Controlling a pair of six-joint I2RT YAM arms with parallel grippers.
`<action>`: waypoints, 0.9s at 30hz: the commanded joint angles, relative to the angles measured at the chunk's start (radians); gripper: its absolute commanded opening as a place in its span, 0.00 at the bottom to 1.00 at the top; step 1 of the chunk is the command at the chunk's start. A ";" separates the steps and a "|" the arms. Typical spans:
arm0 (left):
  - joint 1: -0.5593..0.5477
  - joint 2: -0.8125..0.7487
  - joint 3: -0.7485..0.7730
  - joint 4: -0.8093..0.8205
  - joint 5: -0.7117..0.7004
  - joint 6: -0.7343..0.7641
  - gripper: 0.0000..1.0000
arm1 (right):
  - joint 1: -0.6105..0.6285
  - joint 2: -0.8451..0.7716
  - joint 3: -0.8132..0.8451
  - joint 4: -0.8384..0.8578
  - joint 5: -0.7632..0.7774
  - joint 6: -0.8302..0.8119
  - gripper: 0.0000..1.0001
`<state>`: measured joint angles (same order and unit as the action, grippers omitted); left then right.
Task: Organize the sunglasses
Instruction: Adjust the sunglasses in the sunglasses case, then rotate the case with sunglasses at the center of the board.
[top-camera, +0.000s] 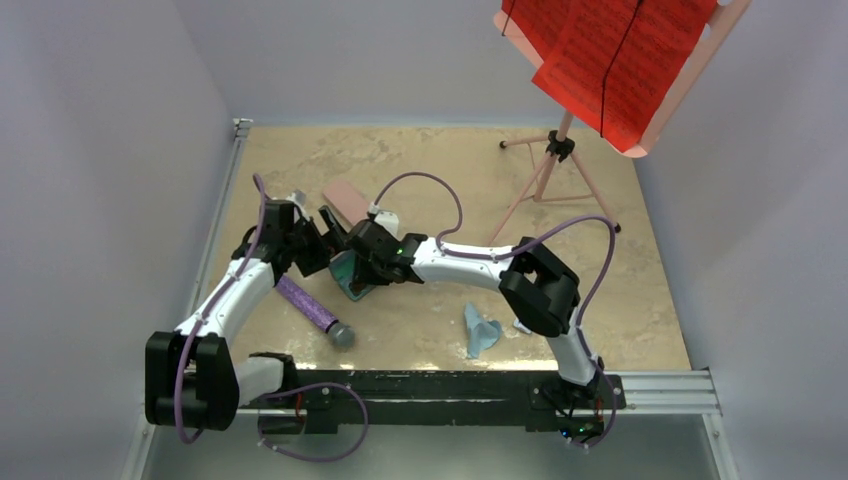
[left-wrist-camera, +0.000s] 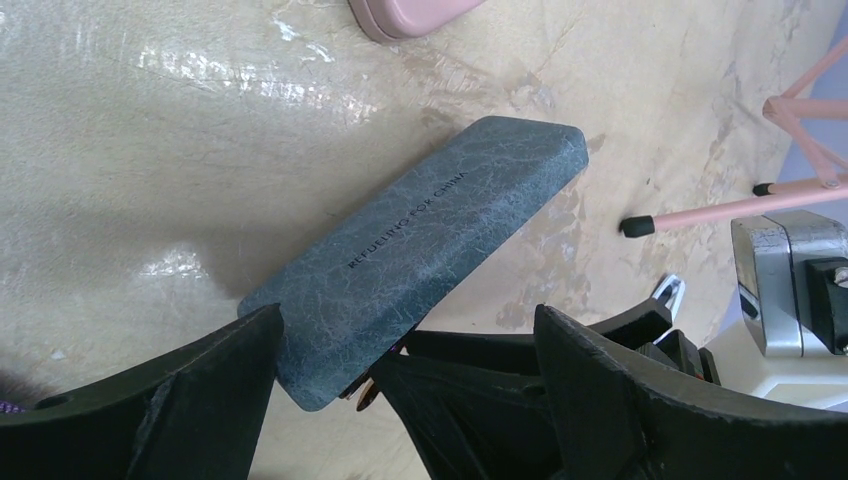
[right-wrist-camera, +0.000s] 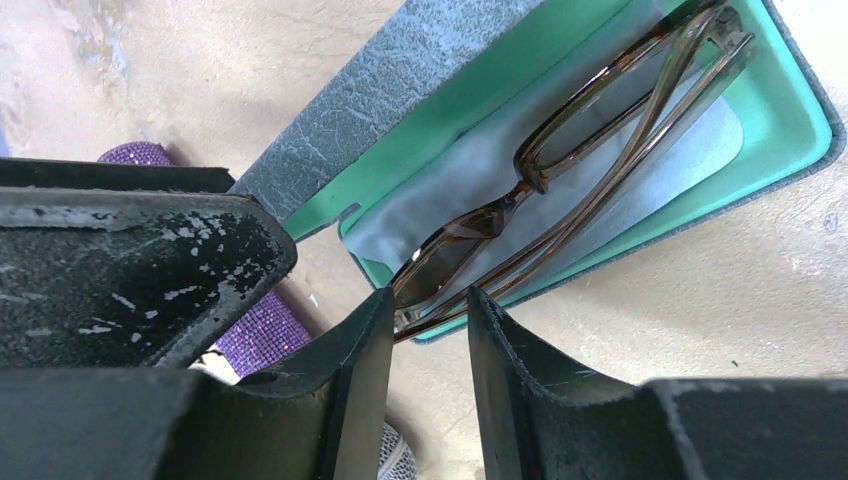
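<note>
The brown-framed sunglasses (right-wrist-camera: 527, 178) lie folded inside the open grey-blue case (right-wrist-camera: 400, 80), on a pale cloth (right-wrist-camera: 700, 130) against the green lining. The case sits on the counter (top-camera: 420, 160) left of centre, just near of the pink case (top-camera: 345, 200).

The right claw (right-wrist-camera: 430, 300) has its fingers only narrowly apart at the near end of the frame. That corner of the glasses shows in the gap, but I cannot tell whether the pads pinch it or merely flank it. The left claw (left-wrist-camera: 405, 330) is spread wide at the near end of the lid, seen from its outer side. One finger is at the lid's edge, seemingly propping it up.

As I judge it, this pair is all but stowed. What remains is to seat the near end fully, draw both claws away and shut the lid. A loose light-blue cloth (top-camera: 480, 330) lies on the counter to the right, well apart from the case. A purple glittery tube (top-camera: 308, 305) lies just near and left of the case. A white-framed pair shows beside the light-blue cloth, so it is not stowed.
</note>
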<state>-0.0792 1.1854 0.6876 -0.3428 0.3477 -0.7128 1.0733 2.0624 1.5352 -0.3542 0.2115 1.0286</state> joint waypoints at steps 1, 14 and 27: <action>0.002 0.000 -0.009 0.044 0.041 0.022 1.00 | 0.002 0.014 0.069 -0.041 0.054 -0.019 0.38; 0.002 -0.033 -0.037 0.065 0.052 0.038 1.00 | 0.002 -0.081 0.071 -0.036 0.091 -0.067 0.42; 0.002 -0.059 -0.095 0.121 0.140 -0.002 1.00 | -0.003 -0.218 -0.116 -0.083 0.163 0.035 0.49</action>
<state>-0.0742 1.1603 0.6292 -0.2871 0.3950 -0.6930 1.0733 1.8446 1.4296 -0.3992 0.3099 1.0161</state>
